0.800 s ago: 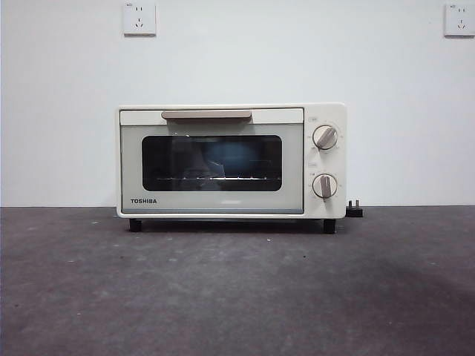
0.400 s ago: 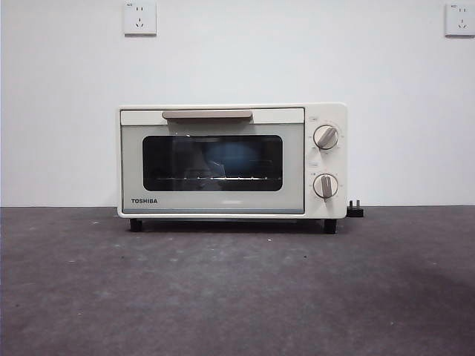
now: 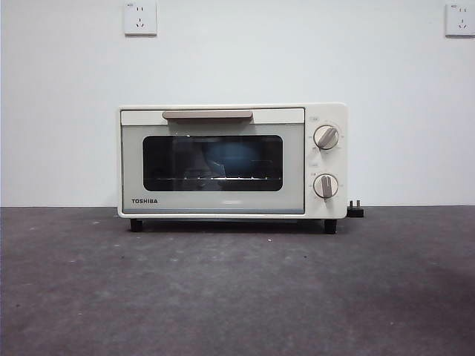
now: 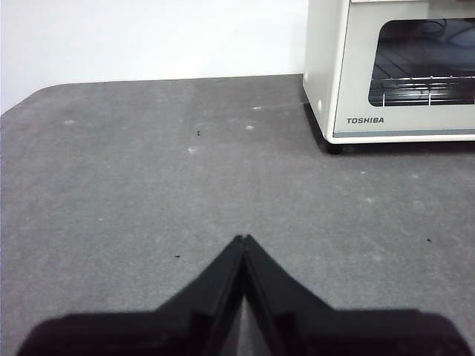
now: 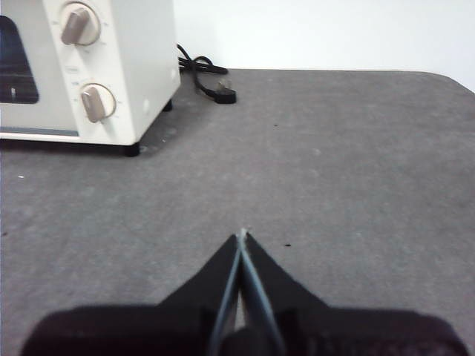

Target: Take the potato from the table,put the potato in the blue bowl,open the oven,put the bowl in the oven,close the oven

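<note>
Fingers of both grippers, left (image 4: 243, 239) and right (image 5: 242, 233), pressed together, hovering low over the table (image 3: 237, 297).

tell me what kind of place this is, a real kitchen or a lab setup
Most likely a lab or test bench, not a kitchen: a lone oven stands on a bare dark grey table against a plain white wall with a socket, its plug lying unplugged.
</note>
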You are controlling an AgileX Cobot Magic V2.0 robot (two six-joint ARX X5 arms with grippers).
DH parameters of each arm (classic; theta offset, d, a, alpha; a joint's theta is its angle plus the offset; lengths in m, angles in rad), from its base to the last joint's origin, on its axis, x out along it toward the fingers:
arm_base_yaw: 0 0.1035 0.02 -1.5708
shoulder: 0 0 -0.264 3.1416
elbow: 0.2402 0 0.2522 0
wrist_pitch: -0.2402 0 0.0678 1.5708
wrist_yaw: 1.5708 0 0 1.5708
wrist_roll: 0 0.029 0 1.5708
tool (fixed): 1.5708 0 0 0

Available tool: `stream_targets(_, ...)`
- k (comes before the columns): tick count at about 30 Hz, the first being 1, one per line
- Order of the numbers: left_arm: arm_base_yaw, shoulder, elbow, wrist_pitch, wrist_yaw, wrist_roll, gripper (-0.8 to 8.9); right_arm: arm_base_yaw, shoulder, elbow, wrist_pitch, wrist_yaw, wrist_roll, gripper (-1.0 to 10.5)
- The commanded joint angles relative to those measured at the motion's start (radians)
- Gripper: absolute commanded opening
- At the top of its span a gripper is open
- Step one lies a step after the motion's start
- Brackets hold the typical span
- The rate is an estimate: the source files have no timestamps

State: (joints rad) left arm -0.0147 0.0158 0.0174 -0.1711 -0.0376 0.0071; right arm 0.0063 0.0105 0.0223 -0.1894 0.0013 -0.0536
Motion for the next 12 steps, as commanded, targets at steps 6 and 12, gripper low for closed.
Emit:
stream_targets(6,-0.002,0.000,-0.010,0.008,0.004,-0.007,-0.04,-0.001,-0.003,-0.008,0.004,0.010,0.001,0.0)
stream_targets(12,-0.002,0.000,-0.010,0.008,0.004,-0.007,-0.04,-0.001,-0.003,-0.008,0.004,0.014,0.001,0.0)
